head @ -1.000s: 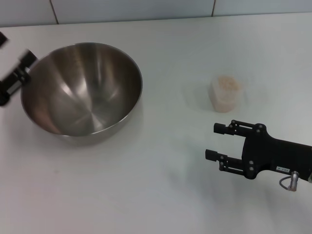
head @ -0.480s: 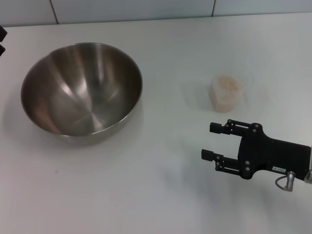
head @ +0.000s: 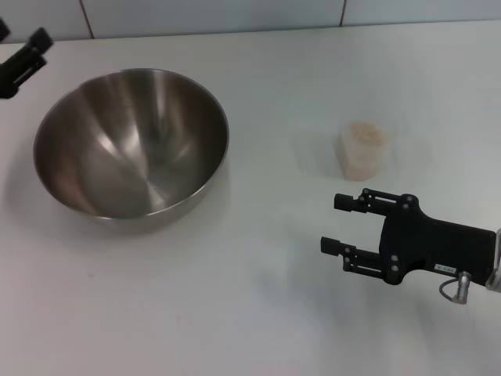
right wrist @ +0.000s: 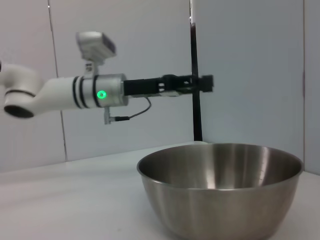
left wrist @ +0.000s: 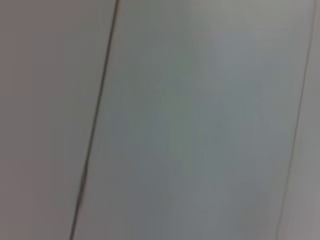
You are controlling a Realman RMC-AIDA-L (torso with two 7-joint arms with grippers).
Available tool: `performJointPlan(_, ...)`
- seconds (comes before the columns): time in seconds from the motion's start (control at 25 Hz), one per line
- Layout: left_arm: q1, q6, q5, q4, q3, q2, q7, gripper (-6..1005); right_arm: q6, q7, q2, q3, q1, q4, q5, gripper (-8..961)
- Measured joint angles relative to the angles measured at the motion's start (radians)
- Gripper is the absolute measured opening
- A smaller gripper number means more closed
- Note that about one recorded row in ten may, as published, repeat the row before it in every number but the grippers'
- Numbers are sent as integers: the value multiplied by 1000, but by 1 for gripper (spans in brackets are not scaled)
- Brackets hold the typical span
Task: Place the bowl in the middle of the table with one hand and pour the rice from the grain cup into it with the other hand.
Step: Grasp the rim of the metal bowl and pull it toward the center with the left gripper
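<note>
Resting on the table (head: 258,313), the bowl (head: 131,141) has bare surface around; grain cup (head: 363,149) sits just beyond the right end effector (head: 338,224), fingers apart; left end effector (head: 19,61), spread open, hangs beyond the bowl's rim.

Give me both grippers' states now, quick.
Left gripper: jaws open, holding nothing, beside the bowl.
Right gripper: jaws open, empty, near the grain cup.

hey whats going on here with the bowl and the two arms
Nothing is being held right now. The bowl sits empty on the table, left of centre. The left gripper is up by the far left edge, clear of the bowl. The cup of rice stands upright to the right. The right gripper hovers open just in front of the cup, not touching it. No rice has been poured yet.
</note>
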Motion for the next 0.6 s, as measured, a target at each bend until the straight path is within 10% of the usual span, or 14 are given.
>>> performJointPlan(0.24, 33, -198, 109, 252, 259, 3, -327, 775, 0, 0, 0, 5, 0, 0, 0, 658)
performJointPlan(0.6, 16, -232, 404, 400, 306, 3, -598, 774, 1, -2, 0, 9, 0, 0, 0, 658)
